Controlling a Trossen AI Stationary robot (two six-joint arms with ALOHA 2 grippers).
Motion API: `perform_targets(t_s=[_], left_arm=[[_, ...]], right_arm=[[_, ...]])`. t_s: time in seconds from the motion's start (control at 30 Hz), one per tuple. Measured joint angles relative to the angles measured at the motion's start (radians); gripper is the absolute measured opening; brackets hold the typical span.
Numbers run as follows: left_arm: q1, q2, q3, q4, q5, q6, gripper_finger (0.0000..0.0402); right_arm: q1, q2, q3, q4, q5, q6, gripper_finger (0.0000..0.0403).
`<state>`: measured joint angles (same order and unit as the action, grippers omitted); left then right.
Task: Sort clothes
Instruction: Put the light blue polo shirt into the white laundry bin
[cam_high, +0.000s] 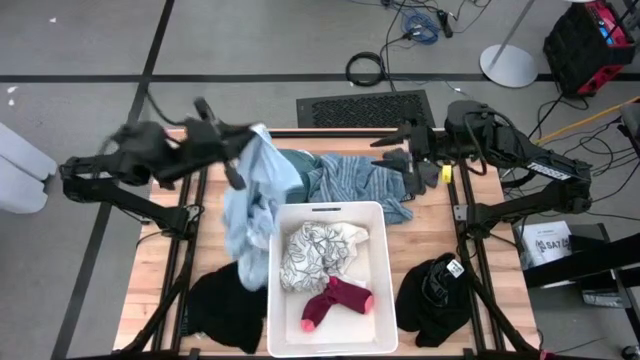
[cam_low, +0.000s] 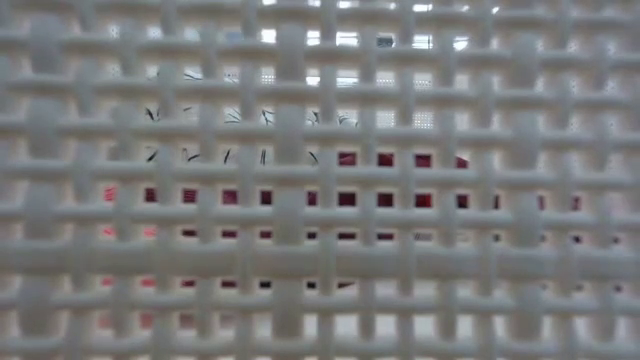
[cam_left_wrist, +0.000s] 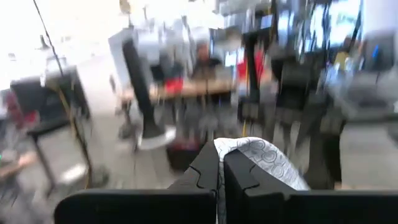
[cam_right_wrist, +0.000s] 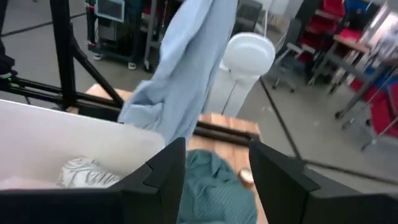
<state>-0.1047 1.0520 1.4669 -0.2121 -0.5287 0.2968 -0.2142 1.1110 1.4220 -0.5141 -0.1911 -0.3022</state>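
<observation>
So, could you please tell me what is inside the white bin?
The white bin holds a white patterned garment and a pink sock. Anything beneath them is covered.

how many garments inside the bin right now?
2 visible: a white patterned garment in the far half of the white bin, and a pink-magenta sock in the near half. Something could be hidden under them.

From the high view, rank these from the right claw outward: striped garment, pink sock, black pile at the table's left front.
Right claw:
1. Striped garment, just beside it, toward the table's middle.
2. Pink sock, in the bin's front.
3. Black pile, left of the bin.
</observation>
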Motion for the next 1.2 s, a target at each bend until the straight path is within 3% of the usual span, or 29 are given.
perform_targets(t_s=[0.13,0.3,0.43,0.6,0.77,0.9,1.03,1.2], left_arm=[[0.000,0.019,0.047,0.203,0.038,0.050,0.0001],[0.002,0.078,0.117,0.401,0.050,0.054,0.0001],[0.001,0.136,0.197,0.340,0.066,0.055,0.0000],[0.000,0.188,0.272,0.260,0.216,0.041,0.0000],[-0.004,0.204,0.321,0.168,0.271,-0.047,0.0000],[-0.003,0.195,0.347,0.078,0.389,-0.181,0.0000],[-0.008,0.192,0.350,0.086,0.519,-0.330,0.0000],[-0.015,0.199,0.350,0.096,0.515,-0.344,0.0000]], right_arm=[[-0.001,0.017,0.001,0.053,-0.008,-0.022,0.0164],[0.000,0.100,0.001,0.155,-0.107,0.026,0.0164],[-0.001,0.169,0.001,0.256,-0.103,0.026,0.0164],[-0.052,0.246,0.000,0.368,-0.109,-0.038,0.0164],[-0.189,0.306,0.001,0.377,-0.418,0.047,0.0164],[-0.259,0.376,0.001,0.383,-0.469,0.130,0.0164],[-0.235,0.461,0.000,0.387,-0.470,0.176,0.0164],[-0.154,0.550,0.000,0.591,-0.474,0.205,0.0164]])
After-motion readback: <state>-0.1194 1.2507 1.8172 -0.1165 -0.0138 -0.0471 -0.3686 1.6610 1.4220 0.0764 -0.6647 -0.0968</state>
